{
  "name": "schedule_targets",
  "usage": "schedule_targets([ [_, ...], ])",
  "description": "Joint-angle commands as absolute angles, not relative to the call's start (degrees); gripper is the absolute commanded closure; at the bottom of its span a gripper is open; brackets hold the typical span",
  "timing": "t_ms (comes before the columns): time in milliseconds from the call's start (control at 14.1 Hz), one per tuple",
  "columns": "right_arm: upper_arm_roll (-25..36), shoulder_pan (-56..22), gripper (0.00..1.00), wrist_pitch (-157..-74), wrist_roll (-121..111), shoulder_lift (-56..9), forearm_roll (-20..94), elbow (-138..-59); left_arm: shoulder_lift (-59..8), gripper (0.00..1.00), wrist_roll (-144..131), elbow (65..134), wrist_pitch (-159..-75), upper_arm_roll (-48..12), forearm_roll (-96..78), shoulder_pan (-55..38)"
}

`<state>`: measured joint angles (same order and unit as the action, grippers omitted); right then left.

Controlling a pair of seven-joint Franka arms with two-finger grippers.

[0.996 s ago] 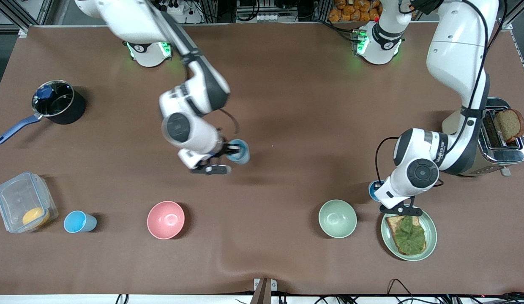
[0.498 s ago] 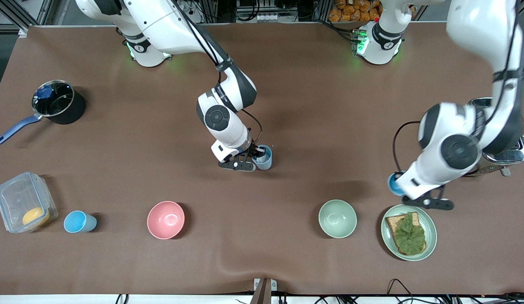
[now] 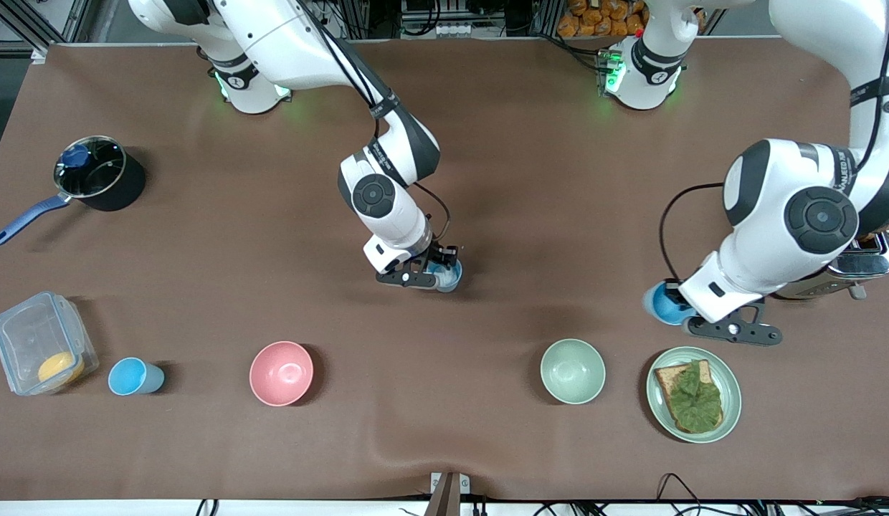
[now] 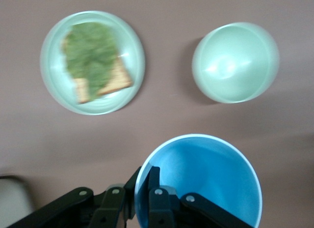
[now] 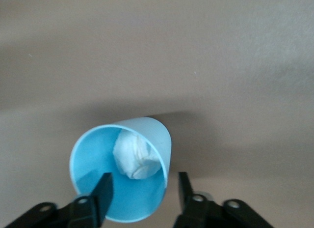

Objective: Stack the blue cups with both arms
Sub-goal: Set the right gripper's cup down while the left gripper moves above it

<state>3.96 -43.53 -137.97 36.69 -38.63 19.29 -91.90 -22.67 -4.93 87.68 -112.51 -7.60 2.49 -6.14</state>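
Two arms, each at a blue cup

The right gripper (image 3: 439, 270) stands parted around a pale blue cup (image 3: 447, 274) resting on the brown table (image 3: 487, 179) near its middle, one finger inside the rim; the left gripper (image 3: 682, 309) clenches a sky-blue cup's (image 3: 662, 303) rim, held in the air over the table beside the sandwich plate (image 3: 731, 423); a third blue cup (image 3: 132, 377) stands near the plastic container (image 3: 39, 340).

Right gripper (image 3: 436, 272): you've set its pale blue plastic cup (image 3: 448, 275) at frame centre and spread the fingers.
Left gripper (image 3: 682, 309): you've lifted its sky-blue tapered cup (image 3: 662, 303) higher, right of frame.
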Motion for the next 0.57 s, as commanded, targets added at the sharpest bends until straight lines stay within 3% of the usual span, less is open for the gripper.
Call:
schedule_targets([
  [0, 6.4, -41.5, 0.0, -128.4, 36.2, -32.0, 19.6, -91.3, -23.1, 1.0, -6.7, 86.5, -117.0, -9.2, -4.9, -6.4],
  [284, 11.8, -36.9, 0.0, -111.4, 25.9, -23.3, 19.5, -89.7, -26.6, 1.0, -21.5, 86.9, -123.4, -9.8, -1.7, -14.8],
  [498, 19.2, -33.9, 0.0, -97.4, 11.8, -20.0, 19.5, -86.9, -31.4, 1.0, -36.9, 84.5, -127.0, -9.8, 6.1, -21.0],
])
